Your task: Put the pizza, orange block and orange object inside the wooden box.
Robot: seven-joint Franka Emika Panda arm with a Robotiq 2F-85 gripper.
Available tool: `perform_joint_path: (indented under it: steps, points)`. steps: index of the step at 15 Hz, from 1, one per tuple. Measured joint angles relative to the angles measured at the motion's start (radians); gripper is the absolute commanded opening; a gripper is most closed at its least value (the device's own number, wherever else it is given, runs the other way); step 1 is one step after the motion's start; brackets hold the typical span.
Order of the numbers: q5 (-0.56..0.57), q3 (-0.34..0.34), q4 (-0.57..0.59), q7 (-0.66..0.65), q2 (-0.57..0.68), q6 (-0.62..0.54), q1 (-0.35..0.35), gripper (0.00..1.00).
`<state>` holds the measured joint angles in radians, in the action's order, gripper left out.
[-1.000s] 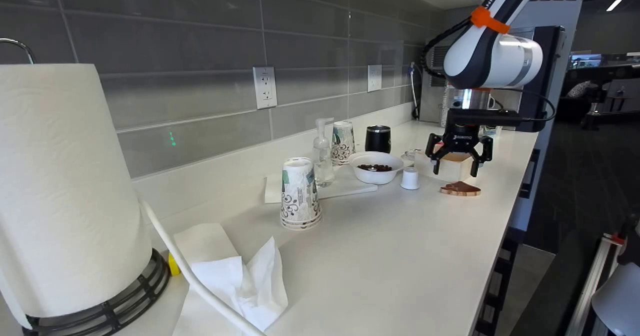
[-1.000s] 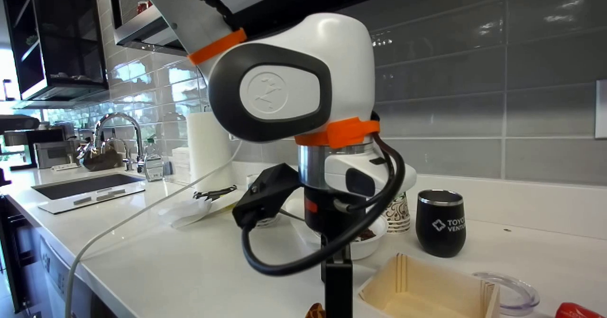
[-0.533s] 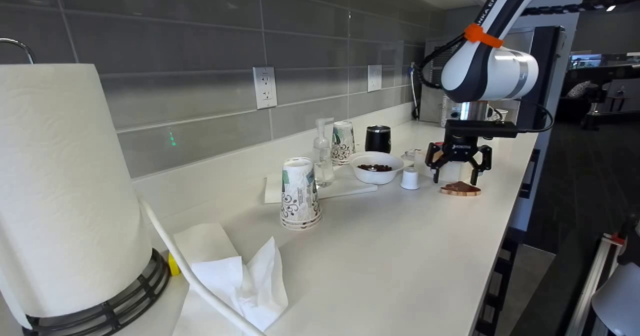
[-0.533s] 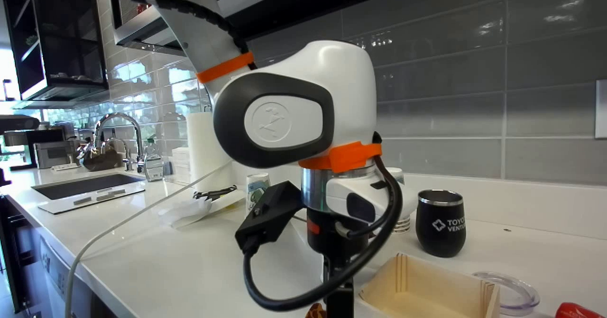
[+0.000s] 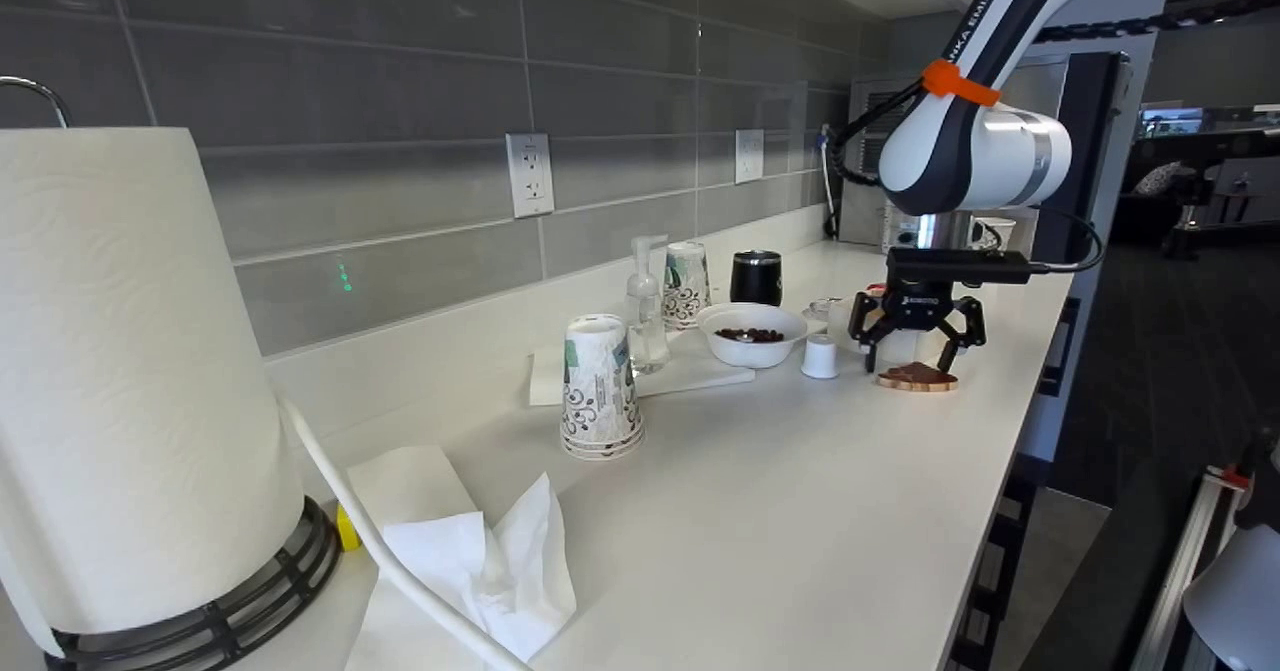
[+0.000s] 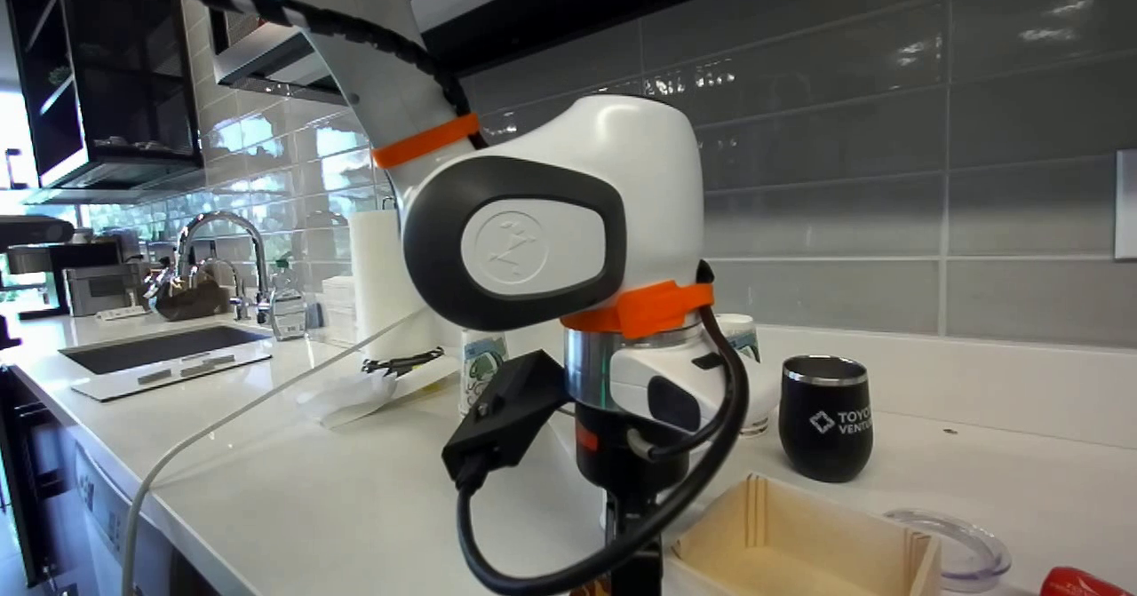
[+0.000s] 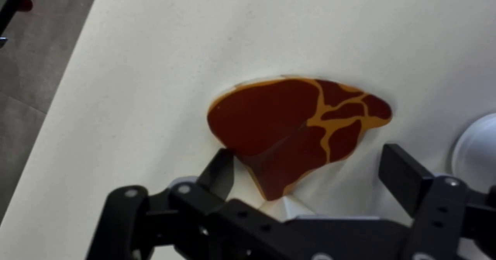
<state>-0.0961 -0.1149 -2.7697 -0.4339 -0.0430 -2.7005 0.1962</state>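
The pizza [image 7: 267, 114], a flat dark red-brown piece with orange lines, lies on the counter. It also shows in an exterior view [image 5: 917, 379]. My gripper [image 7: 307, 155] is open and low over it, also seen in an exterior view [image 5: 908, 363]. In the wrist view the left finger appears to touch the pizza's edge; the right finger stands apart from it. The pale wooden box [image 6: 804, 534] is just beside the gripper, and nothing shows in its visible part. A box corner [image 7: 285, 207] shows behind the pizza's tip. I cannot make out the orange block or orange object.
A small white cup [image 5: 820, 357] and a white bowl [image 5: 752, 349] with dark bits stand near the gripper. A black tumbler [image 6: 826, 418], clear lid [image 6: 964, 547] and red object [image 6: 1079, 583] are around the box. Stacked paper cups [image 5: 600, 391] stand farther off.
The open gripper has come down to the pizza. In the last half second the pizza has shifted slightly left in an exterior view, and the wooden box has shifted slightly.
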Motion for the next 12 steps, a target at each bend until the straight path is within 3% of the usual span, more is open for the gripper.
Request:
perform_joint_path:
  steps: [7,12]
  points:
    - [0.012,-0.005,0.016,-0.046,-0.029,0.016,0.002,1.0]
    - [0.036,0.009,0.021,-0.179,-0.093,0.126,0.003,1.0]
